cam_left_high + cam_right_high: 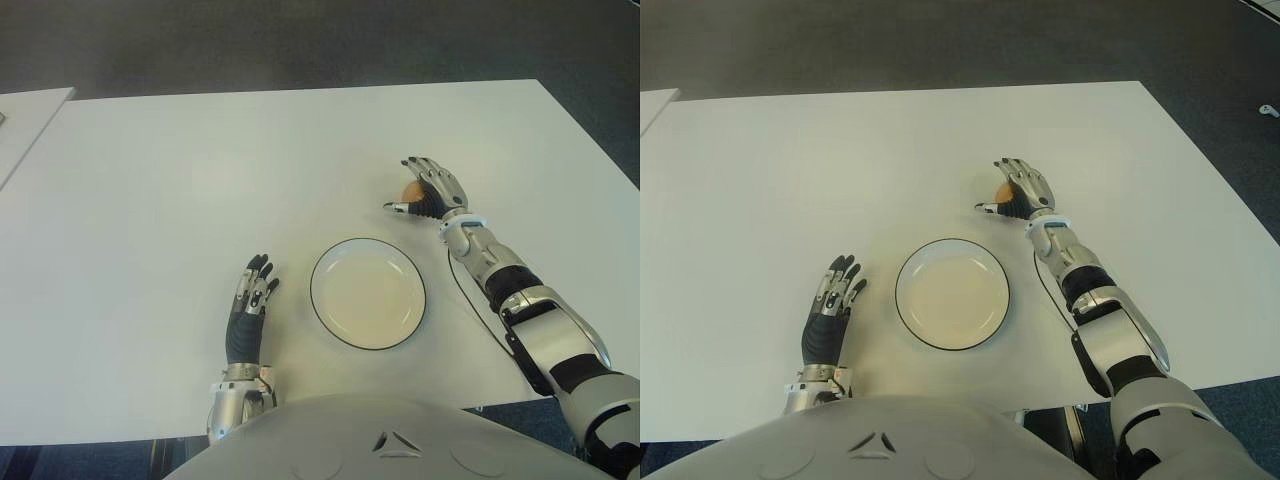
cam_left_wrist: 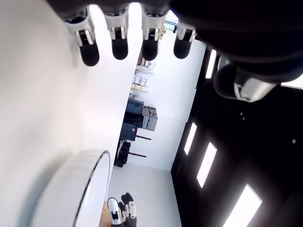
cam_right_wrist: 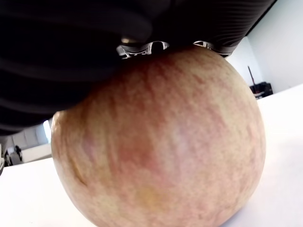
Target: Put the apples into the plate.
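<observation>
One round, red-and-yellow apple [image 3: 158, 142] sits under my right hand [image 1: 432, 190] on the white table [image 1: 180, 180], just past the white plate with a dark rim [image 1: 318, 310]. My fingers are open beside it, palm pressing its top. My left hand [image 1: 250, 305] shows left of the plate, fingers straight, holding nothing.

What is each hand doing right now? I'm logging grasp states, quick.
Right hand: open at the apple, beyond the plate.
Left hand: open, holding nothing, left of the plate.
</observation>
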Robot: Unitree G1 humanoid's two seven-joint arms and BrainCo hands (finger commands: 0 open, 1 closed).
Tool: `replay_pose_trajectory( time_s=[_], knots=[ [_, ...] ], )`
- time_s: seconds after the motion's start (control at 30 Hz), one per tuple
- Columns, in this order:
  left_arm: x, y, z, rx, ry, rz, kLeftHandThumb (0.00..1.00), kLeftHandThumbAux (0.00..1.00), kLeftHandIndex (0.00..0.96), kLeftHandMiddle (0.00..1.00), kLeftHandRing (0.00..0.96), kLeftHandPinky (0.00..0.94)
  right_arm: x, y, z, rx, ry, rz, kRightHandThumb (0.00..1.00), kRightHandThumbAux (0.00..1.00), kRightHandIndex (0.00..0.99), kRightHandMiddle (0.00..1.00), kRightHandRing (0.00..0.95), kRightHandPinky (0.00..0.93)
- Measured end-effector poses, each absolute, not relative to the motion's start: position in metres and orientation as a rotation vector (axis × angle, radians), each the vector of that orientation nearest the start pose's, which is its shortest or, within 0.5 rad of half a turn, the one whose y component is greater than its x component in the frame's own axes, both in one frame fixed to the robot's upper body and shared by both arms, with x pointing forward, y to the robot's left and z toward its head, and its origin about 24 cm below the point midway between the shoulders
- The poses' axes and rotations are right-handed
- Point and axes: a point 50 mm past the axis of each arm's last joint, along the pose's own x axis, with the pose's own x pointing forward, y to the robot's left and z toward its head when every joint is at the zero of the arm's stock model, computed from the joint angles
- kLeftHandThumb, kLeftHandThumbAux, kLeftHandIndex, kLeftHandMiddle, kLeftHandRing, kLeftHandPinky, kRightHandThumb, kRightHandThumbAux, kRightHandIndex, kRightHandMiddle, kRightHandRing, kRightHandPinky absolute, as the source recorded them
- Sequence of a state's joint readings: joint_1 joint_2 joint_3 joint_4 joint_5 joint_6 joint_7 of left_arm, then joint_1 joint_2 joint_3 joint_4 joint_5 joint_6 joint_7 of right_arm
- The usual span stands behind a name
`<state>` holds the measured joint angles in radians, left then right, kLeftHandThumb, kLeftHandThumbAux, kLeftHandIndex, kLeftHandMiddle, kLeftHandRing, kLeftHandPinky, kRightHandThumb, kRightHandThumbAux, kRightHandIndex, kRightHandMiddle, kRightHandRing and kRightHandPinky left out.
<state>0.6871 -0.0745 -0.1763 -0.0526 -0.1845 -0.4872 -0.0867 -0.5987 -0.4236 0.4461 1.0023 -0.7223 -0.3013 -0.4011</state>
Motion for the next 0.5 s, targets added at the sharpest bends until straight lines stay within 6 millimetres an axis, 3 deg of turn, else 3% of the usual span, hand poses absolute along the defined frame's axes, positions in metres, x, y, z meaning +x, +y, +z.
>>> replay_pose_trajectory(
  time_s=[0.5],
  knots=[
    [0.0959, 0.1357, -0.0098, -0.278, 0.124, 0.092, 0.045, 0.302, 0.0, 0.0, 0.0, 0.005, 0.3364, -0.1958, 0.0155, -1.32, -0.076, 0.167, 0.251, 0.41, 0.018, 0.0, 0.0, 0.036]
  ],
)
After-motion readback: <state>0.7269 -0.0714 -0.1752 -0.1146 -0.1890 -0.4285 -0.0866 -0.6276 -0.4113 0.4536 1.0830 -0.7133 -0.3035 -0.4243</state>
